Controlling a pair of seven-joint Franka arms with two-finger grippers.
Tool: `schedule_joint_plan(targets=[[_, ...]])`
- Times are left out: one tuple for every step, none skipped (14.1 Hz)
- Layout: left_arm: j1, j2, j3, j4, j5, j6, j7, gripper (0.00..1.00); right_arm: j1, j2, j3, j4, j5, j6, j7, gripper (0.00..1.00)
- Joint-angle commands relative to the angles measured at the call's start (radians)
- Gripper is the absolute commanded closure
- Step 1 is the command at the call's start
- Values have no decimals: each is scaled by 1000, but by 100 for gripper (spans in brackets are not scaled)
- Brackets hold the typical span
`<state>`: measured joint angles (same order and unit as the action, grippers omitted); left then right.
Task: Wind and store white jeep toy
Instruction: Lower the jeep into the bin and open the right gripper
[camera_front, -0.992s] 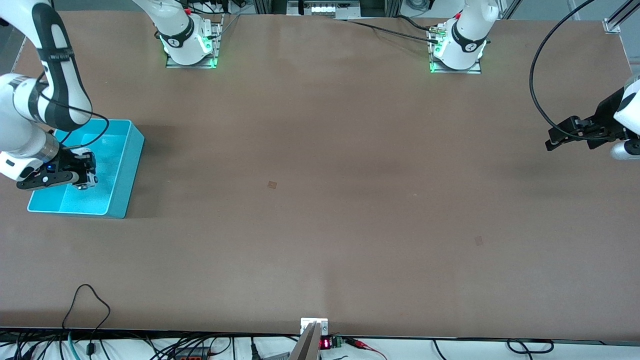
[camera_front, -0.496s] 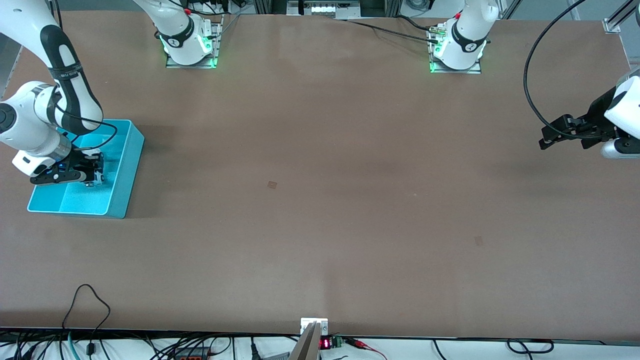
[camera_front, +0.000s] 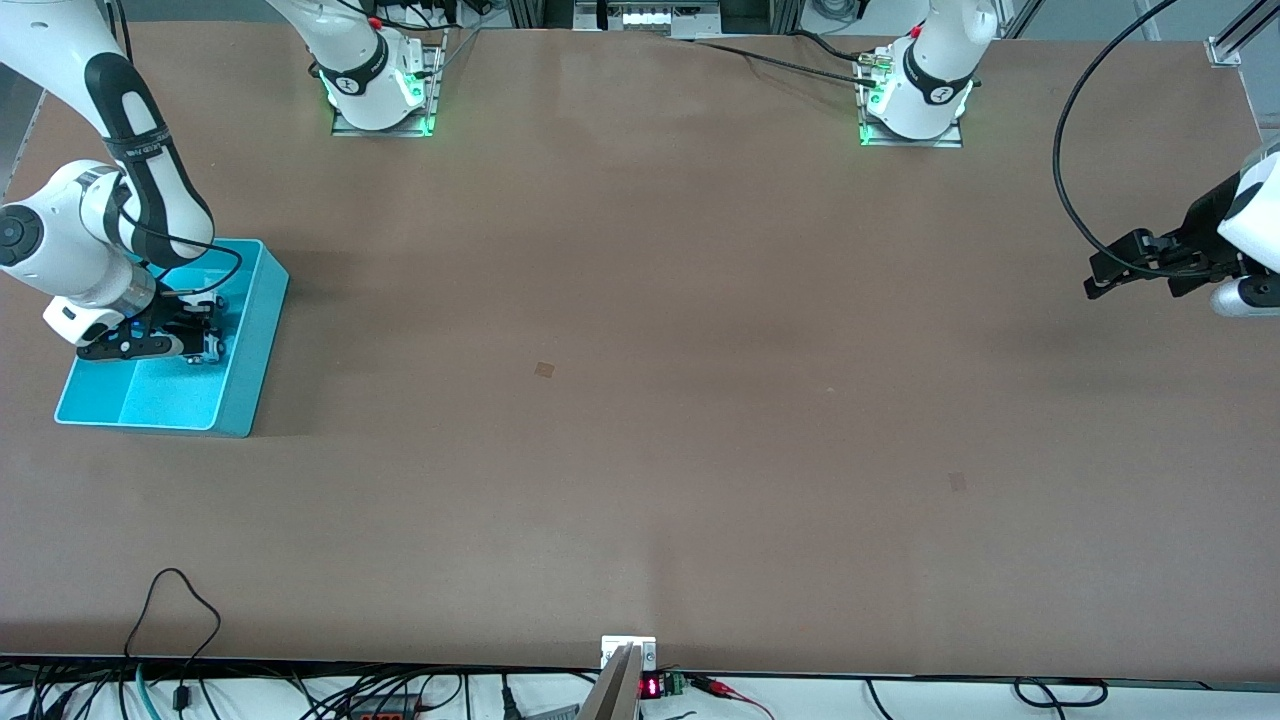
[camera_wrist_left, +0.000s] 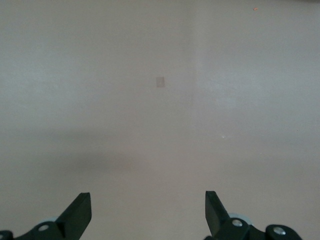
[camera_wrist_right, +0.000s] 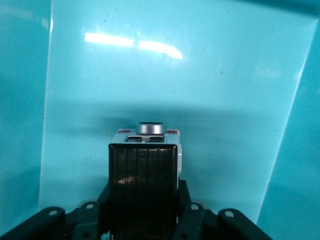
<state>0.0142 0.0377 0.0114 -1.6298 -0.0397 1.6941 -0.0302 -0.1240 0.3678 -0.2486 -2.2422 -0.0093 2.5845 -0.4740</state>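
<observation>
The right gripper (camera_front: 205, 345) is clenching the white jeep toy (camera_wrist_right: 145, 150) over the cyan bin (camera_front: 250, 330). The left gripper (camera_front: 1100, 280) is waiting, fingers spread, over the table (camera_front: 640, 400) at the left arm's end.

The right gripper (camera_front: 205, 345) hid most of the white jeep toy (camera_wrist_right: 145, 142) over the cyan bin (camera_front: 255, 330); the picture's edge cut off the left arm's wrist.

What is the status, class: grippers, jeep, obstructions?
Right gripper shut on white jeep toy, over cyan bin. Left gripper open, waiting over left arm's table end. Right gripper hides most of jeep; picture's edge cuts off left wrist.
</observation>
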Motion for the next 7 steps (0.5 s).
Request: schedule_joint_plan(targets=[[4, -21, -2, -12, 3, -10, 3, 0, -8, -30, 9, -17, 43, -52, 5, 100], [4, -21, -2, -12, 3, -10, 3, 0, -9, -29, 9, -17, 55, -58, 3, 100], [4, -21, -2, -12, 3, -10, 3, 0, -9, -27, 8, -16, 57, -60, 0, 100], [4, -19, -2, -12, 3, -10, 3, 0, -9, -26, 8, -16, 57, -60, -1, 100], [4, -19, -2, -12, 1, -8, 3, 0, -9, -24, 8, -16, 57, -60, -3, 100], [4, -19, -2, -12, 1, -8, 3, 0, -9, -23, 8, -14, 57, -60, -5, 100], [4, -19, -2, -12, 1, -8, 3, 0, -9, -21, 8, -13, 57, -60, -5, 97]])
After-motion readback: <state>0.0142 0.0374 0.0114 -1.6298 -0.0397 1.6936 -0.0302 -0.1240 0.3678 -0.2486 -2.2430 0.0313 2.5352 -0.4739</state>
